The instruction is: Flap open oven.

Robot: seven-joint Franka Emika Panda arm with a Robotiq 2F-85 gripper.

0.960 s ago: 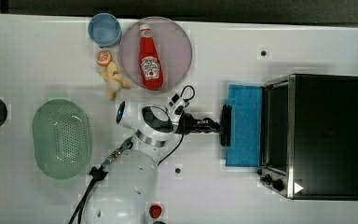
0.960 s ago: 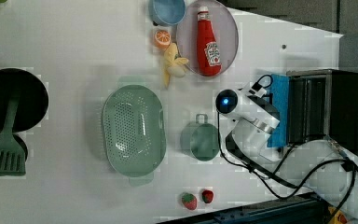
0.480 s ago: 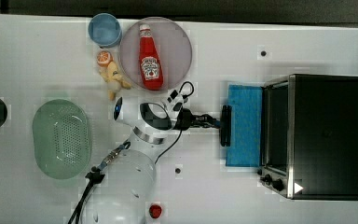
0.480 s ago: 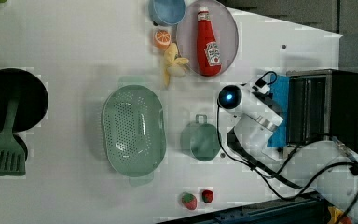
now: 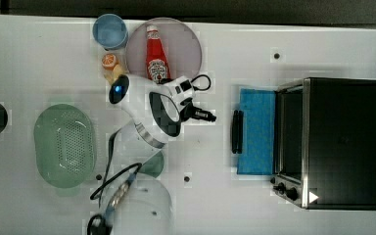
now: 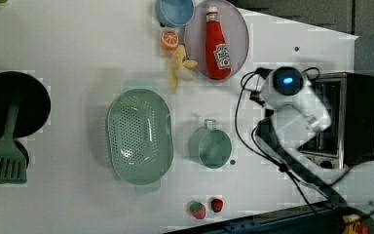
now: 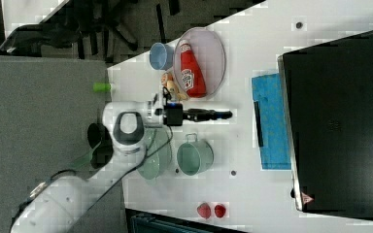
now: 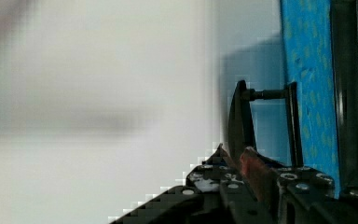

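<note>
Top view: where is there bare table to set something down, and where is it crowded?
Bare table runs from the plate to the top view's right edge, behind the oven. Another free patch lies between the green colander and the blue bowl. It is crowded around the ketchup bottle, and between the gripper and the lowered oven door.

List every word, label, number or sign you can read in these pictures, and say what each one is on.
No text can be read.
Ketchup bottle: white label, print too blurred.
Oven: a white triangle mark at the top view's lower corner, a red warning-style sticker in the right view; no wording legible.
</note>
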